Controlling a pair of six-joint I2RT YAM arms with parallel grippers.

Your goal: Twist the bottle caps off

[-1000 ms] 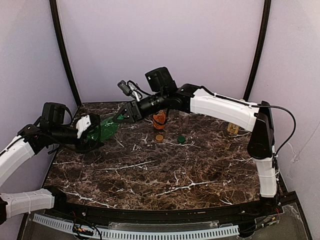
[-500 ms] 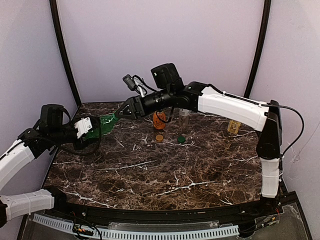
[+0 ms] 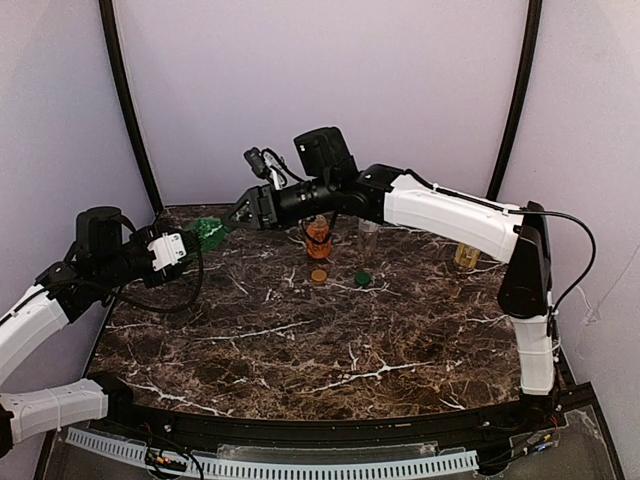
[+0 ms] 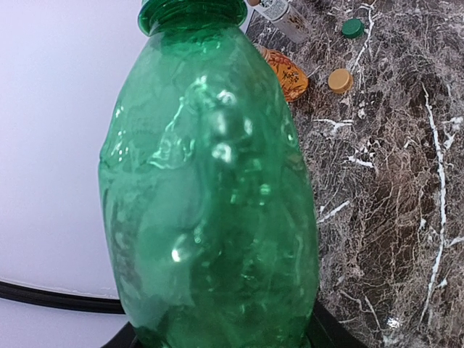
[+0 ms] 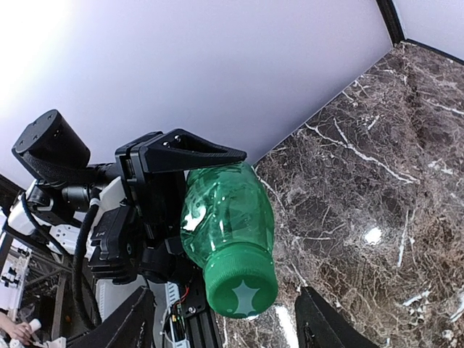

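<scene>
**Top view.** The left gripper (image 3: pixel 192 242) is clamped on a crumpled translucent green plastic bottle (image 3: pixel 210 232), neck toward the right gripper (image 3: pixel 238 214). A tan-gold round cap (image 3: pixel 318 274) and a dark green round cap (image 3: pixel 362 279) lie on the table, well apart from both jaws.

**Left wrist view.** The bottle body fills the space between the jaws.

**Right wrist view.** The bright green star-marked screw cap (image 5: pixel 241 291) sits on the neck between the spread fingers (image 5: pixel 326 326), untouched.

**Caution.** The thin wall may buckle or spin in the left jaws under torque. An off-centre closure may slip off the cap.
</scene>
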